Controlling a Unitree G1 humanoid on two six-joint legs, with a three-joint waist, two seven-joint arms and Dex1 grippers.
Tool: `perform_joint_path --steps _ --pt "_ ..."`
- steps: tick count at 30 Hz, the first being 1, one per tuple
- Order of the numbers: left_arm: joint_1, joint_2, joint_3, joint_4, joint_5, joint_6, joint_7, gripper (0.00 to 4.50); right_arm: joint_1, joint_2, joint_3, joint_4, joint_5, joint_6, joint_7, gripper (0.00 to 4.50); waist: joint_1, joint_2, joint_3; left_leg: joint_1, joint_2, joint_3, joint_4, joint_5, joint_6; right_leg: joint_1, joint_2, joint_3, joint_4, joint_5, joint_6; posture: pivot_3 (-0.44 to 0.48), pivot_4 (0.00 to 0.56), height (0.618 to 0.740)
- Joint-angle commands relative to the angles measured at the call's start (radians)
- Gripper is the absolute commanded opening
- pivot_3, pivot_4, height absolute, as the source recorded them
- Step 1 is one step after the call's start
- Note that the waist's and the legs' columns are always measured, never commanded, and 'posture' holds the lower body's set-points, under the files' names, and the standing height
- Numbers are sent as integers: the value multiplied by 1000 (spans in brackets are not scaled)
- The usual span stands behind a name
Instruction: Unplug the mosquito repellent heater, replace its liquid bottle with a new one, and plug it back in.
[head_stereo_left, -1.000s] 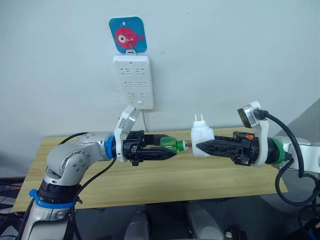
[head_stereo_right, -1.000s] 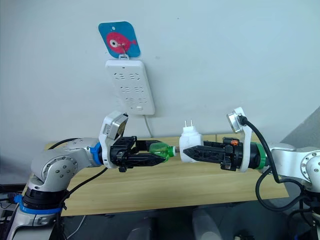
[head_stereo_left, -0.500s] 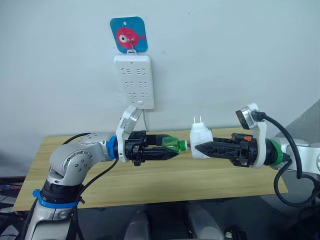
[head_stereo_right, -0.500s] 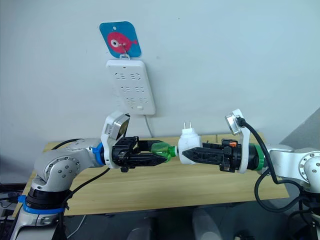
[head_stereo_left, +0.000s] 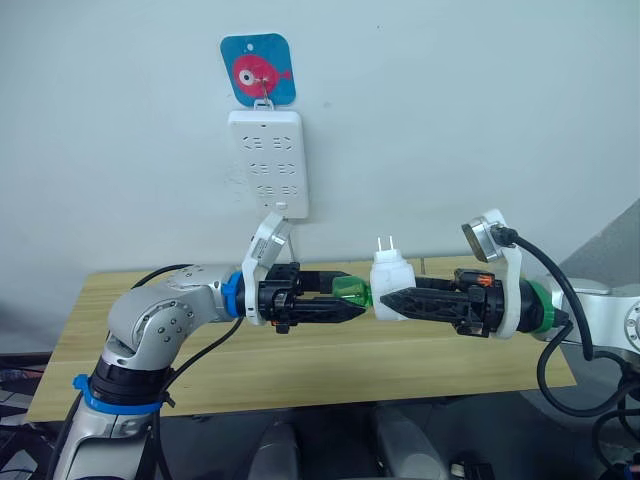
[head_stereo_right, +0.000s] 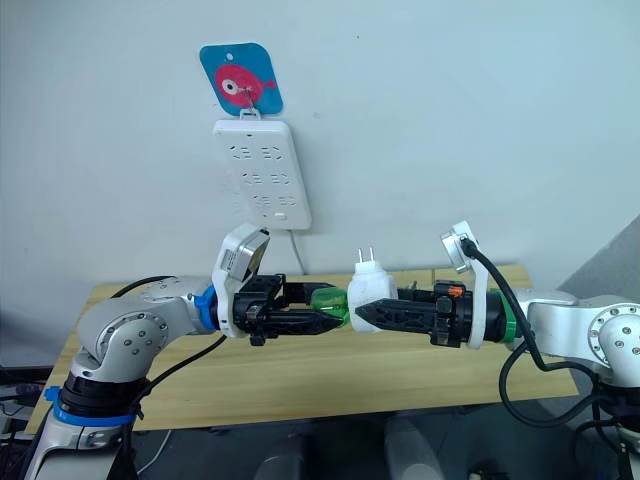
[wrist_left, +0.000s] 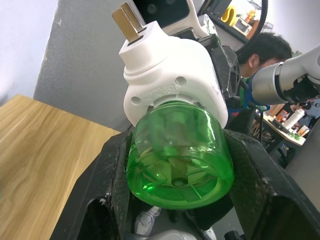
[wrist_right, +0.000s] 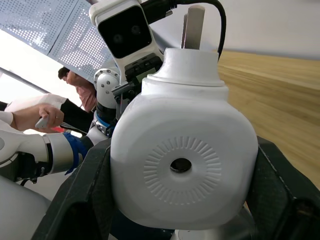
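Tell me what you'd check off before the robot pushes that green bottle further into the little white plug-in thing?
1. Left claw grips the green bottle: ok, black fingers clamp both its sides.
2. Right claw holds the mosquito repellent heater: ok, fingers flank its body.
3. Bottle neck lined up with the heater's opening: ok, the bottle meets the heater's underside.
4. Bottle fully seated: cannot tell, the joint is hidden inside the heater.
5. Heater unplugged: ok, its prongs point up in open air, away from the power strip.
6. Free socket for replugging: ok, the strip's sockets look unoccupied.
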Motion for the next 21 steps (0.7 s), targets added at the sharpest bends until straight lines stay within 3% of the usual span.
perform_joint_path --steps 1,9,13,21 --pt "-16 -6 -2 -38 3 -20 1 2303 -22 -3 2 -42 2 -15 -7 3021 0 0 0 0 0 0 0 0 0 0 0 0 0 0 0 -158 105 740" --pt "-19 -32 -21 -37 22 -32 -3 2303 -52 -8 31 -45 40 -15 -42 3021 0 0 -1 0 0 0 0 0 0 0 0 0 0 0 0 -162 106 740" --pt "-8 -39 -37 -37 49 -58 -15 2303 -49 -37 31 -27 75 -1 -38 4381 1 0 -1 -1 0 0 0 0 0 0 0 0 0 0 0 -165 107 740" --pt "5 -66 -56 -9 97 -114 -8 2303 -56 -88 32 -14 77 23 21 4500 0 0 -3 -1 0 0 1 0 0 0 0 0 0 0 0 -167 109 740"
